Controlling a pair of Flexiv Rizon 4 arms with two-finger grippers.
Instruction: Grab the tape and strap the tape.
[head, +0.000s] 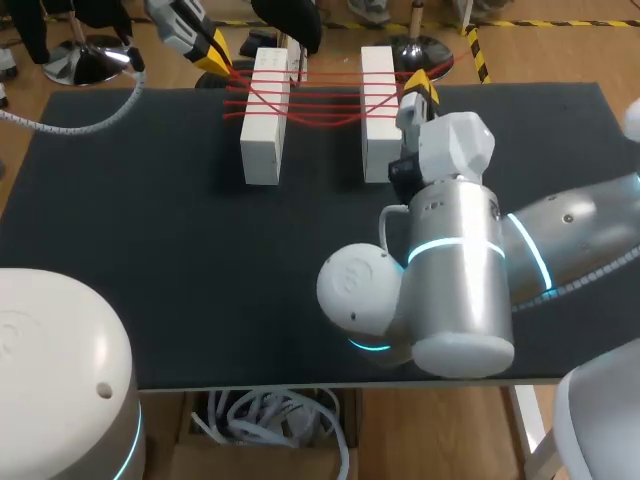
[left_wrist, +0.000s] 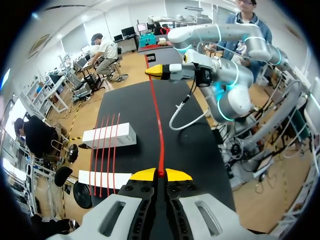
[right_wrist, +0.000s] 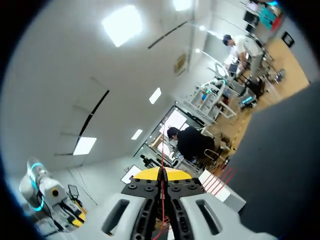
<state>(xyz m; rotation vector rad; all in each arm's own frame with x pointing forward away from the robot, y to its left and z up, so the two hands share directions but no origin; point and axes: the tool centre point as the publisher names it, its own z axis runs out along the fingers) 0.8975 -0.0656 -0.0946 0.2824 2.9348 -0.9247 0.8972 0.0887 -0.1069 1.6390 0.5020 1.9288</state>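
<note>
Left gripper (head: 214, 52): fingers closed narrow, clamping the thin red tape (left_wrist: 156, 120) at the far edge of the black table (head: 150, 230), just beside the left white rectangular block (head: 264, 118). The tape spans in several turns to the right white rectangular block (head: 377, 115). Right gripper (head: 418, 88): closed narrow on the same tape, beside the right block.

Matt black table (head: 150, 250), 2 smooth white blocks (head: 260, 150), red tape (left_wrist: 155, 120) perhaps rubbery.

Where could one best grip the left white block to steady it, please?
Probably the left white block at its bare near end, from above, jaws across the narrow width: red tape crosses its far half; the long sides look flat.
</note>
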